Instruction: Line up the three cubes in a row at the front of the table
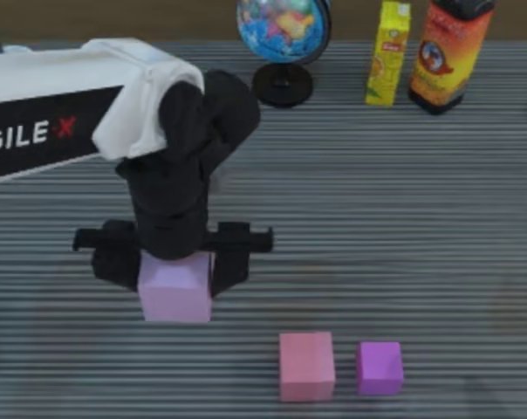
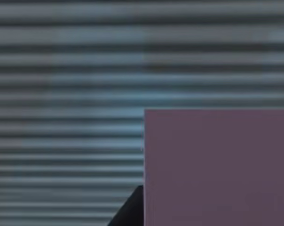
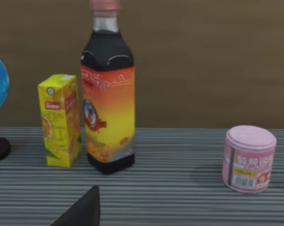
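Observation:
My left gripper (image 1: 173,264) is shut on the large pale lilac cube (image 1: 174,292), with one black finger on each side of it, left of the table's middle. In the left wrist view the lilac cube (image 2: 217,165) fills the corner, with a dark fingertip (image 2: 132,209) against its edge. The medium pink cube (image 1: 306,365) and the small vivid purple cube (image 1: 379,367) sit side by side near the front edge of the striped table (image 1: 403,218), a small gap between them. My right arm is outside the top view; only a dark corner (image 3: 83,212) of its gripper shows.
At the back stand a globe (image 1: 284,35), a yellow juice carton (image 1: 388,52) and a dark sauce bottle (image 1: 447,52). The right wrist view also shows a pink can (image 3: 248,158) on the table.

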Motion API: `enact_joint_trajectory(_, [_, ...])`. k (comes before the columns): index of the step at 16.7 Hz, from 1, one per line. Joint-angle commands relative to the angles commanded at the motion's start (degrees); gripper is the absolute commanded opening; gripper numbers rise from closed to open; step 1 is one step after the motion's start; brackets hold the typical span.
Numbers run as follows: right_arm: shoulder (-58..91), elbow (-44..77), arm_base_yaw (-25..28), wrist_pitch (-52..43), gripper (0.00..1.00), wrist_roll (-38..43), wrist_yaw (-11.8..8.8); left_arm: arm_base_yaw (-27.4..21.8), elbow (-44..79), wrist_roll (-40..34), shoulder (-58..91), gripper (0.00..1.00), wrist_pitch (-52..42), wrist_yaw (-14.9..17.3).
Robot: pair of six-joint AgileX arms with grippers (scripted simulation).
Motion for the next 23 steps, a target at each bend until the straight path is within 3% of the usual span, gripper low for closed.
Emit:
enact_joint_trajectory(5, [0.0,0.0,0.0,0.0,1.0,0.0,0.0,-6.8,-9.0,-9.0,-8.3,0.0,3.0,-0.2])
enact_joint_trajectory(11, [0.0,0.0,0.0,0.0,1.0,0.0,0.0,-6.5,-9.6,-8.9,-7.7,0.0,3.8,-0.3])
enact_joint_trajectory(18, [0.0,0.0,0.0,0.0,1.0,0.0,0.0,-6.6,-17.6,-8.8,-2.2,0.0,18.1,-0.2])
enact_joint_trajectory(23, [0.0,0.0,0.0,0.0,1.0,0.0,0.0,-6.6,-18.4,-8.7,-1.6,0.0,19.1,-0.2])
